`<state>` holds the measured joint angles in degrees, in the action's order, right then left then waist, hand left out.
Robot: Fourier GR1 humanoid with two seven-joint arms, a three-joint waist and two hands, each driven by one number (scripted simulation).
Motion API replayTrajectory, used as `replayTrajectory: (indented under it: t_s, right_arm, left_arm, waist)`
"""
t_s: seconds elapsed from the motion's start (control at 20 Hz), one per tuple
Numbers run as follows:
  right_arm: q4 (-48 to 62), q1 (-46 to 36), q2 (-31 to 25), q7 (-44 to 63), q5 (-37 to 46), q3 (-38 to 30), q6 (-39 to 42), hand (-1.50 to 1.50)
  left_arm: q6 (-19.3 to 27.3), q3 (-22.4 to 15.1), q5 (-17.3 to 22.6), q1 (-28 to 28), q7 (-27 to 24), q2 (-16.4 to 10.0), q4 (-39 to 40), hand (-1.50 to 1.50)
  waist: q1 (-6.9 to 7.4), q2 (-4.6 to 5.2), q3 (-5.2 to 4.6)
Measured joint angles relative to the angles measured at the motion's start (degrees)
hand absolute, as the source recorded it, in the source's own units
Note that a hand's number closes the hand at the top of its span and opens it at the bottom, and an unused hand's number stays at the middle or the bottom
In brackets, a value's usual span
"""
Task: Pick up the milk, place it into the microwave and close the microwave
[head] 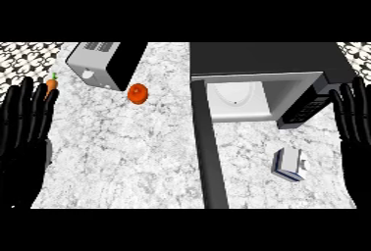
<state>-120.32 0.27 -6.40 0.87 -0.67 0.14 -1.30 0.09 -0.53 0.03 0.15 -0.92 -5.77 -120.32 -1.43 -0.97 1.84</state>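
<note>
A small white and blue milk carton [290, 163] lies on the speckled counter [130, 152] at the lower right. Behind it stands the black microwave [272, 61] with its white cavity [239, 100] showing. Its door [208, 147] is swung wide open and runs toward me as a long dark bar. My right hand [354, 127] rests open at the right edge, fingers up, to the right of the carton and apart from it. At the left edge my left hand [23, 127] rests open in the same way.
A toaster [105, 62] stands at the back left. An orange-red tomato-like fruit [138, 93] lies right of it. A carrot [51, 87] lies near my left hand's fingertips. The microwave's keypad [308, 108] faces the carton's side.
</note>
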Motion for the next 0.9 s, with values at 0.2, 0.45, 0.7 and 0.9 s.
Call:
replayTrajectory:
  t_s: [0.2,0.45,0.7,0.9]
  right_arm:
    - [-2.2,1.8,1.8,0.2,1.7,0.2,-2.3,-1.50]
    - [-3.3,5.2,4.9,0.8,1.4,6.7,-3.0,-1.50]
    - [-6.0,7.4,5.9,3.4,2.1,14.8,-5.8,-1.50]
    - [-5.5,8.7,6.1,2.0,3.7,18.3,-8.4,-1.50]
  left_arm:
    - [1.3,-2.5,-3.4,2.4,1.7,0.8,-3.7,-1.50]
    - [4.5,-6.5,-3.2,7.0,4.9,3.9,-6.3,-1.50]
    - [6.2,-10.4,-2.3,13.9,4.4,5.2,-9.2,-1.50]
    - [5.2,-11.3,-0.9,19.8,2.4,4.8,-11.8,-1.50]
  waist:
    - [0.90,0.52,-1.15]
    - [1.53,0.72,-1.64]
    - [1.67,0.78,-1.80]
    - [1.71,0.81,-1.85]
